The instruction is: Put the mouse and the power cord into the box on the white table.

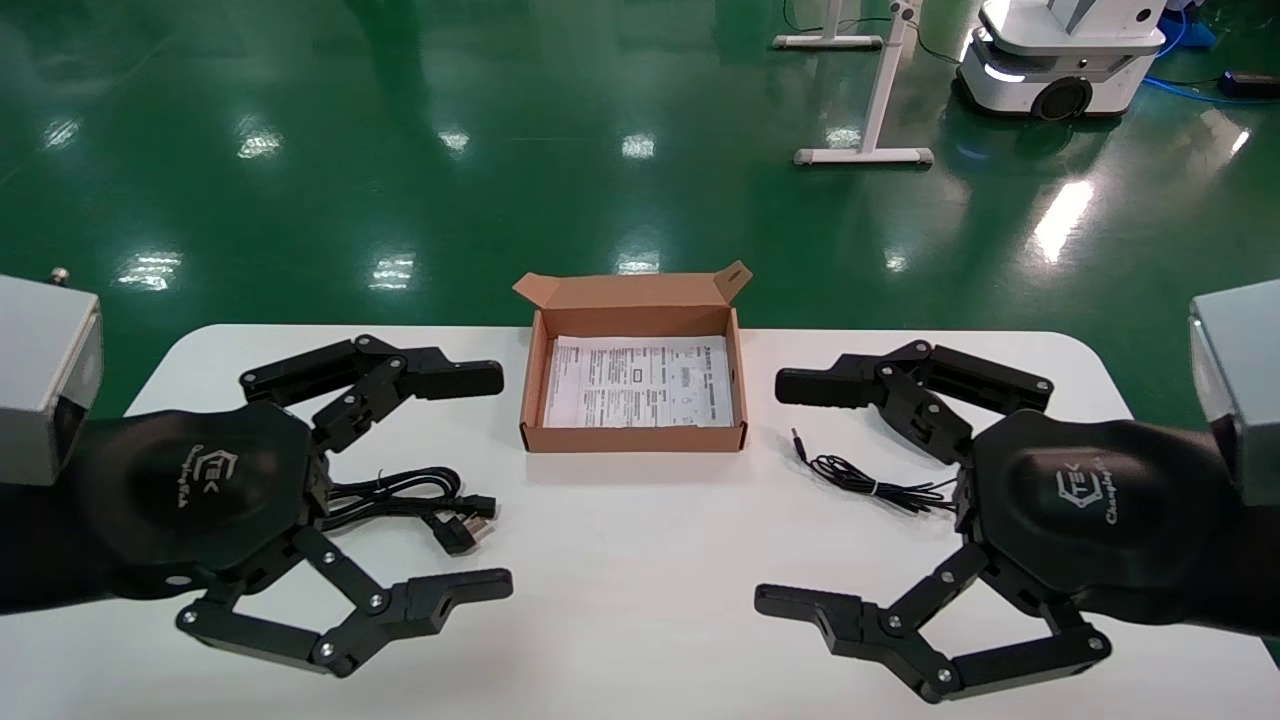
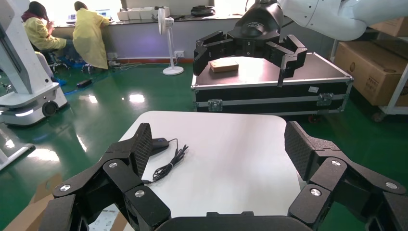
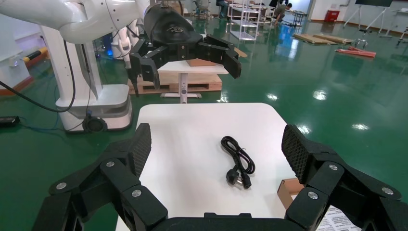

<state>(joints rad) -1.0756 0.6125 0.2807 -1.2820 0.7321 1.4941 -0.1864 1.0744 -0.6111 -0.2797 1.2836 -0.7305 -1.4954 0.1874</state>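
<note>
Head view shows the power cord (image 1: 420,500) lying coiled on the white table (image 1: 640,600) between your left gripper's (image 1: 480,480) wide-open jaws, and the mouse's thin cable beside the right gripper (image 1: 790,490), whose jaws also stand open and empty. The mouse (image 2: 159,143) lies under that hand. Close low over the cord's bundled middle, not its plug, then carry it to the box (image 1: 634,437) between both jaws.

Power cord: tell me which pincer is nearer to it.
Left. The left pincer hovers open right over the power cord; the right pincer hangs open beyond the box.
</note>
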